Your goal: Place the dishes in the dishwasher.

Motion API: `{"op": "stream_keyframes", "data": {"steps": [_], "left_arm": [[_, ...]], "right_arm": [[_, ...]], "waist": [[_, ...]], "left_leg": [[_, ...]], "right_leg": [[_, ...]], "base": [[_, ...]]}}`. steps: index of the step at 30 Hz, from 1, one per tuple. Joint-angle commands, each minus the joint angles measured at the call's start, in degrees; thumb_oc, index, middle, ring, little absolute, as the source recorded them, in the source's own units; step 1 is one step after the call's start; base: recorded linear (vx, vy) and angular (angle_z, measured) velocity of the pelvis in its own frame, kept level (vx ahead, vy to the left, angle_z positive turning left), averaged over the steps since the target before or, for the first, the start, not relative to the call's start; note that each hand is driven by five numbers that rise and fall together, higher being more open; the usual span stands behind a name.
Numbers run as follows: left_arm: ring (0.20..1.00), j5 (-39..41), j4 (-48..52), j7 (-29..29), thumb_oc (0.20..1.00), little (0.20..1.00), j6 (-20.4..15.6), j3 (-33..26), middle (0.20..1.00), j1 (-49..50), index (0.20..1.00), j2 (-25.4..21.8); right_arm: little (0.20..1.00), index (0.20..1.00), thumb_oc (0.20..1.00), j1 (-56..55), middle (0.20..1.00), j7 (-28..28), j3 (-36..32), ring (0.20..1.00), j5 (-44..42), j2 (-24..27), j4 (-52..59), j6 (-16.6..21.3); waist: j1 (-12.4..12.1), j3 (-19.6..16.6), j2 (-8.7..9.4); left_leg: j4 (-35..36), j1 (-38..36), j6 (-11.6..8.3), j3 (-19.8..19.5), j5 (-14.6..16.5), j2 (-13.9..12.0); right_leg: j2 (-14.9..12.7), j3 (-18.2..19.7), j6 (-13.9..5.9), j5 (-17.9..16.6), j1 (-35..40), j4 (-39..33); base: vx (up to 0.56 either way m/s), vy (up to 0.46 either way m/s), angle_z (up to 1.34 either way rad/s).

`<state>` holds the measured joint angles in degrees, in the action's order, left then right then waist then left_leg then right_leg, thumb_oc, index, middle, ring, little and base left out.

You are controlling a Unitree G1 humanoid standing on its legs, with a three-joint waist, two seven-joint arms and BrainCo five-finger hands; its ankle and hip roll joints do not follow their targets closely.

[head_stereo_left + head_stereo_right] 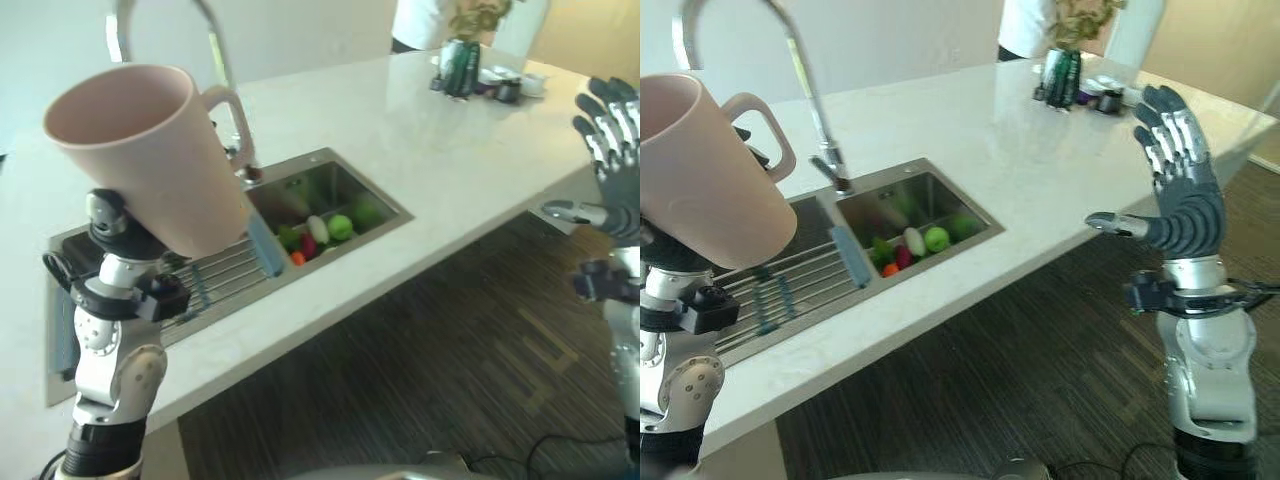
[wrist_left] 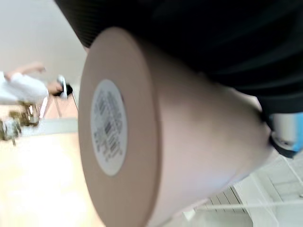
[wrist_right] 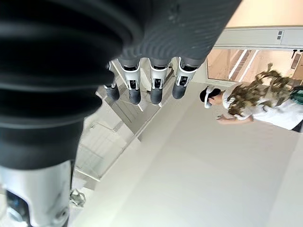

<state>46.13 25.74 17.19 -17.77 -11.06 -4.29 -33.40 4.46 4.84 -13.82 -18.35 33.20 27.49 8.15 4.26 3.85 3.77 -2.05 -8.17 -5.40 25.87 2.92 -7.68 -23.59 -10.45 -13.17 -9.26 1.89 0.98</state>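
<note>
While the left hand (image 1: 120,285) holds 1 pink mug (image 1: 150,150) up above the sink (image 1: 385,205), its fingers sit behind the mug, so I cannot tell how they grip. Mug tilted, mouth facing up and toward me, 1 handle toward the faucet (image 1: 805,90). Right hand (image 1: 1180,190) raised beside the white table (image 1: 970,130), fingers spread straight, holding nothing. Several pieces of produce (image 1: 915,242) lie in the basin, and 1 person (image 3: 255,106) stands beyond the table.
</note>
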Motion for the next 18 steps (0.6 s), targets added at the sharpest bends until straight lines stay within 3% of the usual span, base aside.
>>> {"op": "stream_keyframes", "data": {"steps": [1, 4, 8, 9, 12, 18], "left_arm": [[0.2, 0.7, 1.3, 0.2, 0.2, 0.2, -4.0, -1.6, 0.2, -0.9, 0.2, 0.3], [0.2, 1.8, 1.6, 1.6, 0.2, 0.2, -3.9, -1.1, 0.2, -0.3, 0.2, 1.5], [0.2, 1.2, 2.3, 5.0, 0.2, 0.2, -2.0, -1.3, 0.2, 0.1, 0.2, 1.8], [0.2, 2.9, 0.8, 0.5, 0.2, 0.2, -11.3, -1.0, 0.2, 1.6, 0.2, 4.4], [0.2, 3.5, 0.0, 0.0, 0.2, 0.2, -11.4, -0.8, 0.2, 0.2, 0.2, 3.5], [0.2, 3.2, -0.2, -0.1, 0.2, 0.2, -9.8, -2.2, 0.2, 0.2, 0.2, 3.7]], "right_arm": [[1.0, 1.0, 1.0, 0.9, 1.0, 1.9, -4.0, 1.0, -2.7, 4.8, 3.5, 2.8], [1.0, 1.0, 1.0, 1.1, 1.0, 1.9, -5.4, 1.0, -4.4, 6.1, 2.7, 2.6], [1.0, 1.0, 1.0, 0.4, 1.0, 3.8, -5.2, 1.0, -4.8, 5.2, 4.0, 4.7], [1.0, 1.0, 1.0, -2.6, 1.0, -3.0, -4.2, 1.0, -3.7, 4.4, 4.2, 7.1], [1.0, 1.0, 1.0, -3.6, 1.0, -1.2, -4.9, 1.0, -4.1, 5.0, 4.6, 6.4], [1.0, 1.0, 1.0, -6.1, 1.0, -0.4, -6.9, 1.0, -4.0, 3.4, 5.1, 6.5]], "waist": [[0.3, -0.6, -3.18], [0.7, -0.2, -2.83], [0.4, -0.4, -2.67], [-0.8, -0.5, -3.3], [-0.1, -1.8, -3.67], [0.8, -3.3, -3.45]], "left_leg": [[2.6, -5.5, 0.11, -5.1, 1.1, -0.9], [3.8, -6.0, -0.41, -6.7, -0.4, -2.2], [6.8, -6.3, -1.18, -7.9, -2.3, -3.0], [7.0, 8.0, -2.73, -16.0, -12.2, -1.6], [7.0, 6.8, -1.71, -17.8, -10.1, 0.1], [7.0, 4.8, -0.65, -15.9, -8.6, 0.9]], "right_leg": [[4.6, -4.0, 1.11, -4.2, 0.3, -4.2], [7.2, -1.1, 1.47, -3.1, -0.2, -3.1], [8.8, -2.0, 1.22, -2.3, 1.3, -5.5], [19.7, 3.7, 7.0, 3.6, 2.1, -6.0], [19.4, 4.1, 7.06, 3.9, 1.9, -6.0], [18.3, 3.8, 6.23, 3.6, 2.1, -6.0]], "base": [[-0.06, -0.418, -0.64], [-0.09, -0.395, -0.16], [-0.06, -0.271, 0.02], [-0.01, -0.134, 0.02], [0.1, 0.086, 0.06], [0.12, 0.073, -0.01]]}}
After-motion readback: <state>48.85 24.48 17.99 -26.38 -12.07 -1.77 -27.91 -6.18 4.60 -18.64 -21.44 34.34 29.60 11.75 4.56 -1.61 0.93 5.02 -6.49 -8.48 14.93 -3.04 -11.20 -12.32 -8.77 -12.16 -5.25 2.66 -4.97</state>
